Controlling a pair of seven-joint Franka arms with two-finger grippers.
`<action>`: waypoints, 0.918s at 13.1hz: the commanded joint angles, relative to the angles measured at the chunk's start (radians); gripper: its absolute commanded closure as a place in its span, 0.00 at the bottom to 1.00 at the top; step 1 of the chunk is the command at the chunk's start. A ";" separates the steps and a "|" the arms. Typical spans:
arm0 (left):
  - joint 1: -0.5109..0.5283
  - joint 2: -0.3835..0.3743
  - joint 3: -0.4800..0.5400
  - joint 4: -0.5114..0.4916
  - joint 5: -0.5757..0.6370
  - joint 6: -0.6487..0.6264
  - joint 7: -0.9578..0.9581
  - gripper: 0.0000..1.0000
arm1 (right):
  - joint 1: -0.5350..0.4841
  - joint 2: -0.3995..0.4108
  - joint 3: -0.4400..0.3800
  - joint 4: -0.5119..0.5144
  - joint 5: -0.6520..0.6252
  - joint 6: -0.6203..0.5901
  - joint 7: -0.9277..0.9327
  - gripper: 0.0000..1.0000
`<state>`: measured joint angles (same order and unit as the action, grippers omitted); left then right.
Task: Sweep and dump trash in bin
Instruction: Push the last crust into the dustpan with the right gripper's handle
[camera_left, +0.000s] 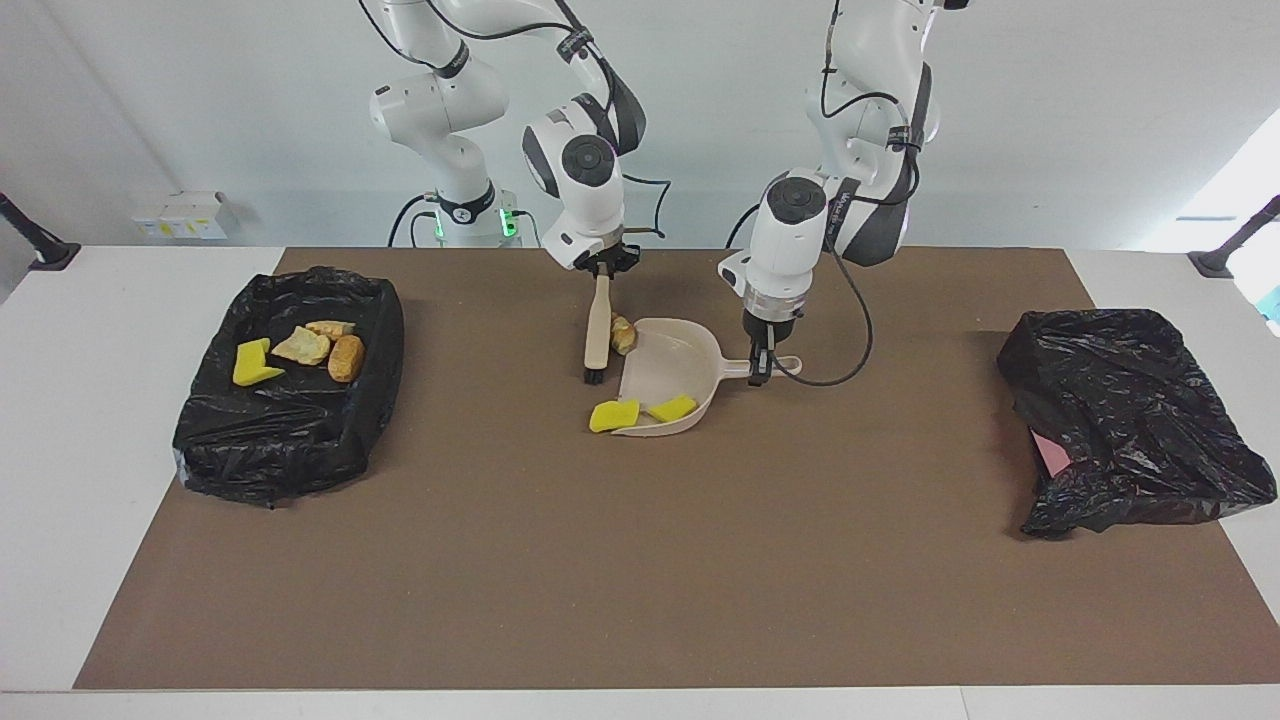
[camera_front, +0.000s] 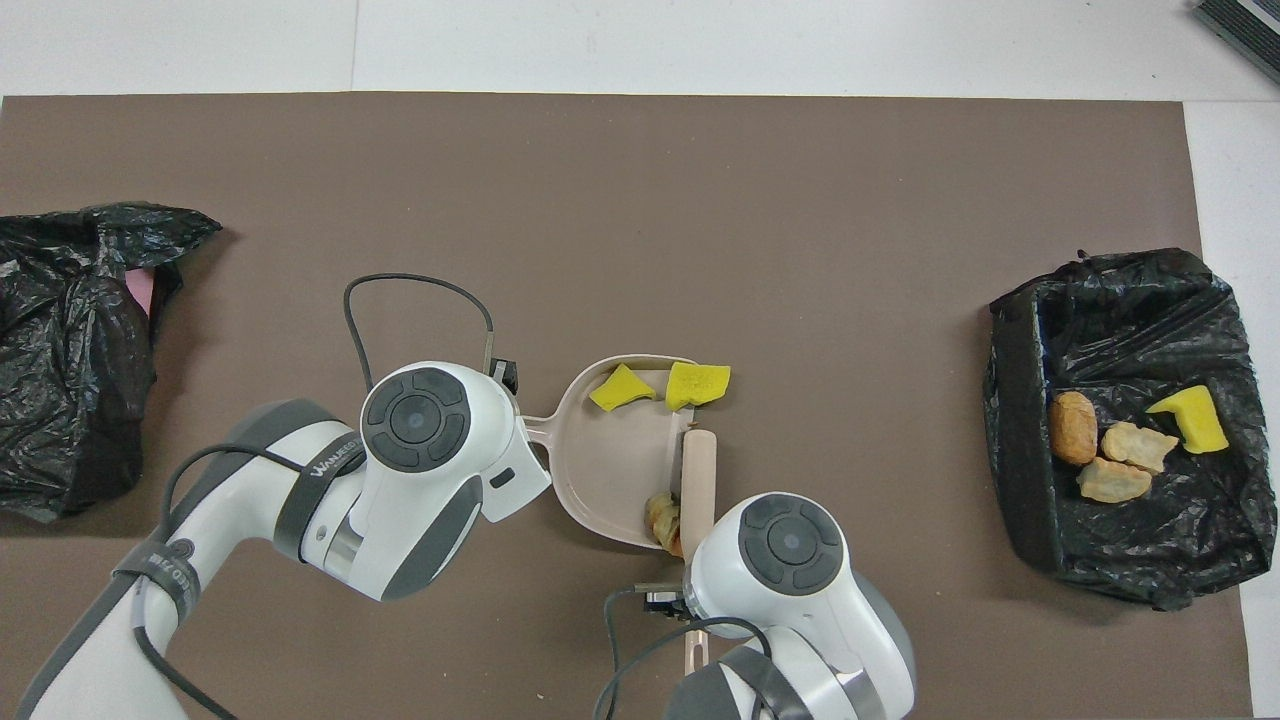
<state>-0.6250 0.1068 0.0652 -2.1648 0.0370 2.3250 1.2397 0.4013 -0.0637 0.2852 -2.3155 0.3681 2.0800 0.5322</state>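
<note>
The beige dustpan (camera_left: 668, 362) (camera_front: 610, 465) lies on the brown mat mid-table. My left gripper (camera_left: 762, 366) is shut on the dustpan's handle (camera_front: 535, 424). My right gripper (camera_left: 604, 268) is shut on the beige brush (camera_left: 598, 335) (camera_front: 698, 478), whose black bristles touch the mat at the pan's mouth. One yellow wedge (camera_left: 673, 408) (camera_front: 620, 388) lies in the pan. Another yellow wedge (camera_left: 614, 415) (camera_front: 698, 385) lies across its lip. A golden-brown lump (camera_left: 623, 335) (camera_front: 662, 518) sits between brush and pan. In the overhead view both grippers are hidden under the arms.
A bin lined with a black bag (camera_left: 250, 450) (camera_front: 1015, 440) stands at the right arm's end. It holds a yellow wedge (camera_left: 255, 362) (camera_front: 1190, 418) and three brown lumps (camera_left: 346, 357). A crumpled black bag (camera_left: 1130, 420) (camera_front: 70, 350) lies at the left arm's end.
</note>
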 joint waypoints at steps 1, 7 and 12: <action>-0.027 -0.029 0.007 -0.040 -0.011 0.025 0.014 1.00 | -0.018 0.007 -0.004 0.074 0.048 -0.035 -0.054 1.00; -0.016 -0.026 0.007 -0.038 -0.016 0.025 -0.097 1.00 | -0.160 -0.036 -0.006 0.149 -0.374 -0.270 -0.320 1.00; -0.022 -0.027 0.007 -0.037 -0.016 0.011 -0.226 1.00 | -0.231 0.197 0.000 0.332 -0.551 -0.259 -0.482 1.00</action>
<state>-0.6315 0.1068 0.0613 -2.1707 0.0319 2.3246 1.0623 0.1561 0.0180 0.2698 -2.0729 -0.1405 1.8262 0.0682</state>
